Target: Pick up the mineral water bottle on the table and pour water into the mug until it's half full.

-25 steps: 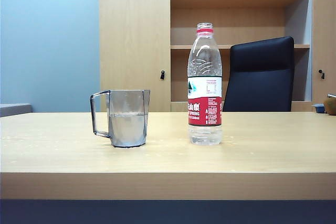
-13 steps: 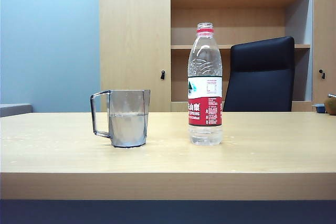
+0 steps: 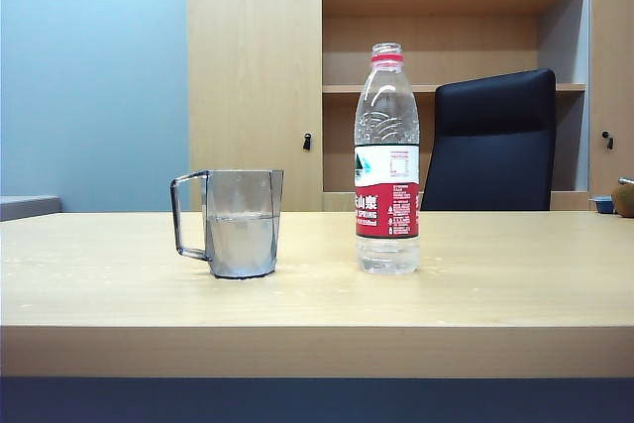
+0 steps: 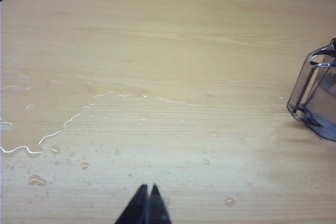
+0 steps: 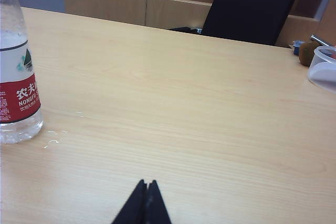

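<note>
On the light wood-grain counter [image 3: 475,284], a translucent grey faceted mug [image 3: 241,223] about half full of clear water [image 3: 241,240] stands left of an upright, uncapped clear plastic bottle [image 3: 386,160] with a red-and-white label. Left gripper [image 4: 147,192] and right gripper [image 5: 146,187] hover above the counter, each closed and empty.

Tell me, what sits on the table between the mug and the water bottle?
Nothing: the exterior view shows only bare table between the mug and the mineral water bottle. They stand apart, untouched by either pincer.
</note>
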Controlling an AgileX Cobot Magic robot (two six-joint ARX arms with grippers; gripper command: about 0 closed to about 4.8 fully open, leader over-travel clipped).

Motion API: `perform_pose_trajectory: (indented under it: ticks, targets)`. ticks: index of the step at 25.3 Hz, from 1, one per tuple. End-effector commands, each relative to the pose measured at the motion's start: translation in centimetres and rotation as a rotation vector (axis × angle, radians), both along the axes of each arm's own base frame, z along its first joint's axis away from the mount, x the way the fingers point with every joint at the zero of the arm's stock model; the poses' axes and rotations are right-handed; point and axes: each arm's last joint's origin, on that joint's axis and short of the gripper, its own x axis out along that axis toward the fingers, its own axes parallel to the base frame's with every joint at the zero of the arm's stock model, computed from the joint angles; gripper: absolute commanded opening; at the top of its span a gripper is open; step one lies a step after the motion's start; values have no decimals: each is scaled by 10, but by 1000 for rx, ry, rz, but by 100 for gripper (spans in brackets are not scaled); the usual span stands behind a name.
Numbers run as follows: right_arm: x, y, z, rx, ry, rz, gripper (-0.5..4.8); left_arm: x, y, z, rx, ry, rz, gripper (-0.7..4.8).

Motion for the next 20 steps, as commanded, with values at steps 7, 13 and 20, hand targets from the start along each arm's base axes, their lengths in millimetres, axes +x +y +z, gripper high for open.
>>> perform_pose_trajectory:
  ticks: [7, 13, 20]
  targets:
    - [-1, 0, -12, 29, 113, -3, -7, 0, 0, 0, 0, 5, -2, -4]
    - [-1, 0, -13, 28, 122, -3, -7, 0, 0, 0, 0, 5, -2, -4]
    - [-1, 0, -15, 27, 143, -3, -7, 0, 0, 0, 0, 5, -2, -4]
